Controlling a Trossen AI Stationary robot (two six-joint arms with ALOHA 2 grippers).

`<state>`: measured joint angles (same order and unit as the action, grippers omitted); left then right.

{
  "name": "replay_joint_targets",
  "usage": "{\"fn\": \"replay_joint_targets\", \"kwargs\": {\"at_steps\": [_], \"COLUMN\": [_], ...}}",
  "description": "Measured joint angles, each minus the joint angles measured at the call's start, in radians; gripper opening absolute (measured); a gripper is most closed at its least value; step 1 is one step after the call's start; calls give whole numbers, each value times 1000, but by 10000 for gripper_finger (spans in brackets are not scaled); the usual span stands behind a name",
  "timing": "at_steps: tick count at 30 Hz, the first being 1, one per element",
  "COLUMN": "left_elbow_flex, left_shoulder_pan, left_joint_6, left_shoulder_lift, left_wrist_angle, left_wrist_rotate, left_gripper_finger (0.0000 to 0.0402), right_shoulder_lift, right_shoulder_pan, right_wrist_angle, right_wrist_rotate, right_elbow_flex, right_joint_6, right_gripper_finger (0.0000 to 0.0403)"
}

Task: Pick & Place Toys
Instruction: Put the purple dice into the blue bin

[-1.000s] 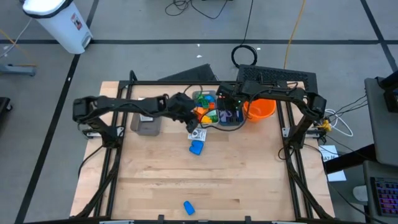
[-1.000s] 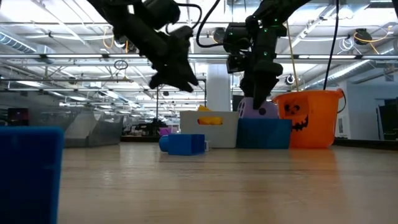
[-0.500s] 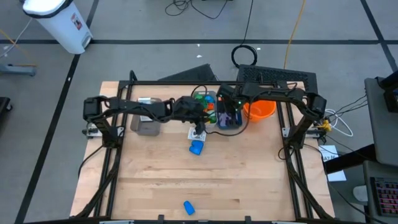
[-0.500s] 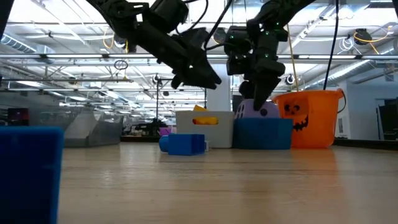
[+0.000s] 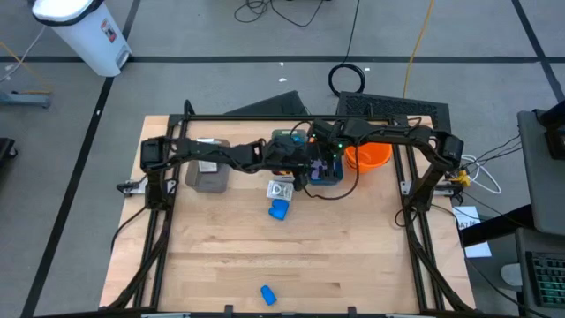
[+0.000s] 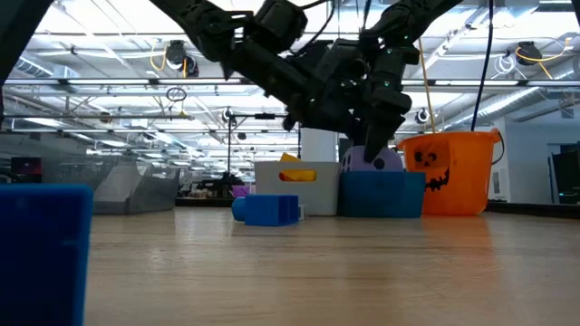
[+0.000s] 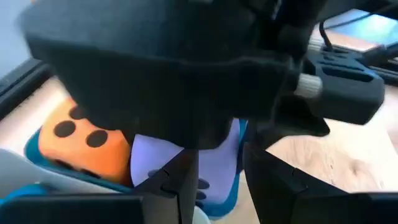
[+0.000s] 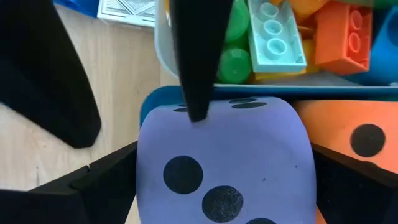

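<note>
A purple die with dark dots [image 8: 224,162] sits in the teal bin [image 5: 330,176] beside an orange die with black dots [image 8: 357,140]. My right gripper [image 8: 224,155] hangs over the purple die, open wide, one finger on each side of it. My left gripper [image 7: 221,171] reaches in from the table's left, slanting down, its fingers a narrow gap apart with nothing between them; one dark finger [image 8: 194,74] points at the purple die's far edge. Coloured bricks [image 8: 273,37] fill the grey bin [image 6: 297,188] next to the teal one. My right gripper comes at the purple die from above, its fingers close beside two opposite sides [image 8: 144,174]; whether they touch it I cannot tell. My left gripper's fingertip [image 8: 198,115] shows over the die's far top edge; whether it touches I cannot tell.
A white packet [image 5: 281,189] and a blue brick [image 5: 279,209] lie just in front of the bins. Another blue brick [image 5: 267,294] lies near the front edge. An orange bucket [image 5: 369,155] stands right of the bins, a second grey bin [image 5: 210,177] at the left.
My left gripper has gone toward the table's right edge, over the grey bin to the teal bin and close beside my right gripper, sinking a little and rolling about its own line. The dice and bins have stayed where they were.
</note>
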<state>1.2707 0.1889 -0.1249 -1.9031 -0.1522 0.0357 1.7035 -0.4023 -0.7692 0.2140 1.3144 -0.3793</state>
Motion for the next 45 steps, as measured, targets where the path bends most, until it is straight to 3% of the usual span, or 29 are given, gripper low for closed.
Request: {"fn": "replay_joint_targets", "kwargs": {"at_steps": [8, 33, 45], "left_elbow_flex": [94, 101, 101], "left_shoulder_pan": [1, 32, 42], "left_joint_6": [38, 149, 141], "left_shoulder_lift": [-85, -99, -119], "left_wrist_angle": [16, 132, 155], "left_wrist_rotate": [27, 24, 90], "left_gripper_finger": [131, 131, 131], "right_shoulder_lift": [0, 3, -8], "right_shoulder_pan": [-2, 8, 3], "right_wrist_angle": [-43, 56, 84], "right_wrist_rotate": [-9, 71, 72], "right_elbow_flex": [0, -3, -4], "right_joint_6": [-27, -75, -59], "right_gripper_finger": [396, 396, 396]}}
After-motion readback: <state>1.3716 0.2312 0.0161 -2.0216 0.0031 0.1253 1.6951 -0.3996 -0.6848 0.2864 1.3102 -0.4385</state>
